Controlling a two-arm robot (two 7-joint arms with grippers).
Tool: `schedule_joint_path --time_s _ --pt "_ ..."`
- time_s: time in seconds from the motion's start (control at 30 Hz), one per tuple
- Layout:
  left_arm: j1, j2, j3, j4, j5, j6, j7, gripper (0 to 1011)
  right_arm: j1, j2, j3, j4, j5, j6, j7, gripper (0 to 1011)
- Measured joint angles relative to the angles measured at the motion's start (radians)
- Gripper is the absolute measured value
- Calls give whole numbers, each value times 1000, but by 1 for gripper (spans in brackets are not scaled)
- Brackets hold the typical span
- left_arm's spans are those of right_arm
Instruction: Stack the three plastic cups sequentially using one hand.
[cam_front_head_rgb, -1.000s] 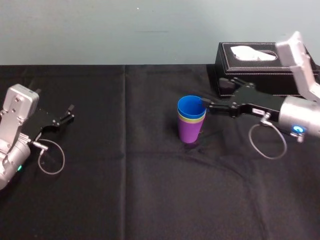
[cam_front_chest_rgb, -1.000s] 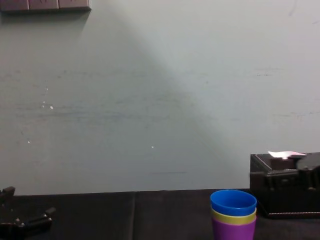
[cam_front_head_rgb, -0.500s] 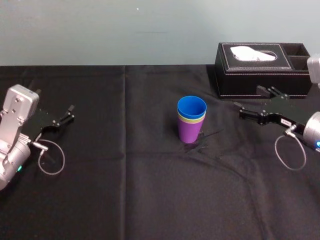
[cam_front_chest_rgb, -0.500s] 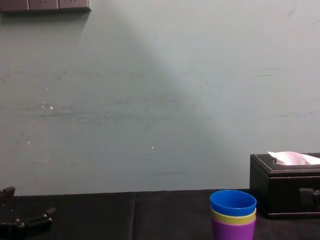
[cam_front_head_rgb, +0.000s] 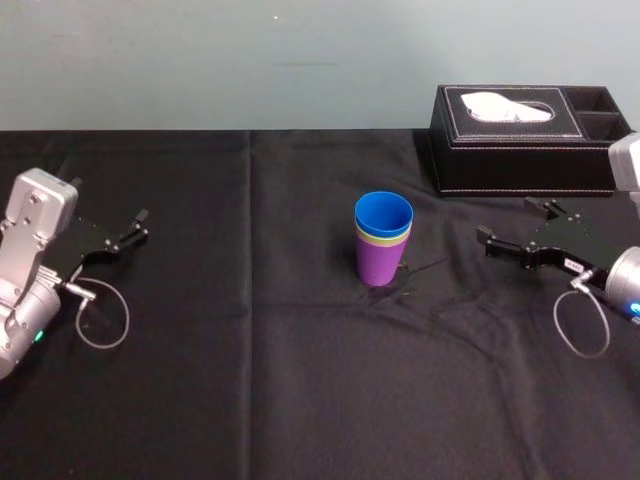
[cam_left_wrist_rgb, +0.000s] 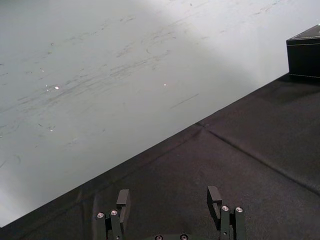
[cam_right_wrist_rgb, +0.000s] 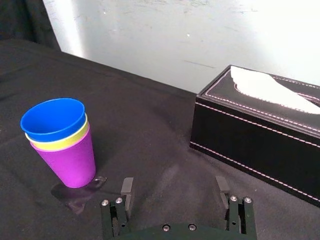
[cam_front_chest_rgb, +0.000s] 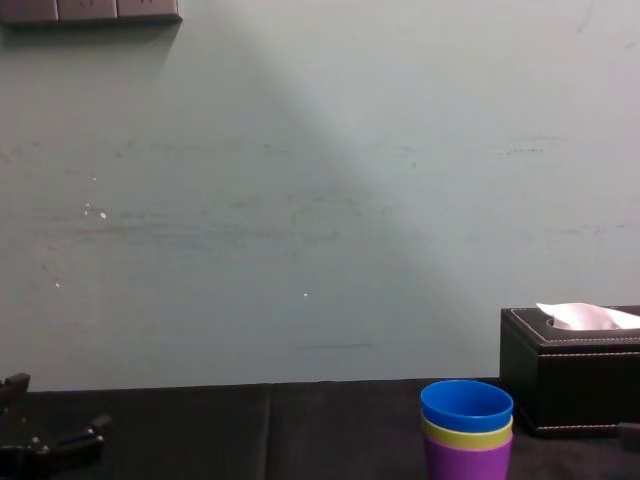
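The three plastic cups stand nested upright in one stack at the table's middle: the blue cup (cam_front_head_rgb: 384, 214) on top, the yellow-green cup (cam_front_head_rgb: 383, 239) showing as a band, the purple cup (cam_front_head_rgb: 380, 263) at the bottom. In the right wrist view the blue cup (cam_right_wrist_rgb: 53, 117), yellow-green cup (cam_right_wrist_rgb: 61, 143) and purple cup (cam_right_wrist_rgb: 73, 163) sit ahead and to one side of my right gripper (cam_right_wrist_rgb: 174, 186). That right gripper (cam_front_head_rgb: 508, 223), the hand with the white label, hovers open and empty well to the right of the stack. My left gripper (cam_front_head_rgb: 140, 225) rests open at the far left.
A black leather tissue box (cam_front_head_rgb: 520, 135) with a white tissue stands at the back right, just behind my right gripper. The black cloth (cam_front_head_rgb: 300, 380) covers the table. The chest view shows the stack (cam_front_chest_rgb: 466, 432) in front of the tissue box (cam_front_chest_rgb: 570, 375).
My right gripper has drawn back to the right, away from the cup stack, and sunk lower. The stack and the left arm have stayed put.
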Motion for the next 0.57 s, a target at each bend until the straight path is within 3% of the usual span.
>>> schedule_joint_path --time_s 0.57 --pt "0 0 0 0 0 0 0 1011 1 3 -1 -6 2 1 2 1003"
